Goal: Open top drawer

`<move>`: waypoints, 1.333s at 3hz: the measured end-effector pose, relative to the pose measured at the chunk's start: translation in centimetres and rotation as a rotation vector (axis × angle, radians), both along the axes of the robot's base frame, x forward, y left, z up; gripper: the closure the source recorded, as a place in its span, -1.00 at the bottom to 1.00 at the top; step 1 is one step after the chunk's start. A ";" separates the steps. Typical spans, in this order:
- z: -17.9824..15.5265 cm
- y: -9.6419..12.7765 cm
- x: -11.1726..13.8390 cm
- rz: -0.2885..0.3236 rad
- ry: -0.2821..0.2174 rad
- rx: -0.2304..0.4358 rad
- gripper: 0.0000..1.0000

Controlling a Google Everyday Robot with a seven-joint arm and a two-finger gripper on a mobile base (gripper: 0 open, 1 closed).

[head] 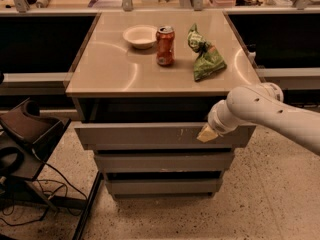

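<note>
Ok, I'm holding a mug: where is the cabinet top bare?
Bare: the left side and front strip of the cabinet top, ahead of the white bowl, soda can and green chip bag. Crowded: the back middle, where those stand. The pincer sits at the top drawer, right end.

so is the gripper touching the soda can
No, the gripper is at the top drawer, well below the soda can on the tabletop.

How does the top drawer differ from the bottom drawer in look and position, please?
The top drawer looks wider and taller than the bottom drawer, and stands further out. Its front carries pale scratches; the bottom drawer's looks plain. The gripper sits at the top drawer's right end. Both are flat, grey, handle-less.
</note>
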State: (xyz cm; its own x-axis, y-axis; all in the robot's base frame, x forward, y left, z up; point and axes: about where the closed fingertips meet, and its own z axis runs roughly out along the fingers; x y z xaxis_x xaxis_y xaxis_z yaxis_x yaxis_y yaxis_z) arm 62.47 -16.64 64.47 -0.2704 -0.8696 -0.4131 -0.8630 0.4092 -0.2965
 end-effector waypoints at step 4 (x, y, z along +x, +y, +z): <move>-0.4 -0.5 -3.7 0.034 -0.032 -0.037 1.00</move>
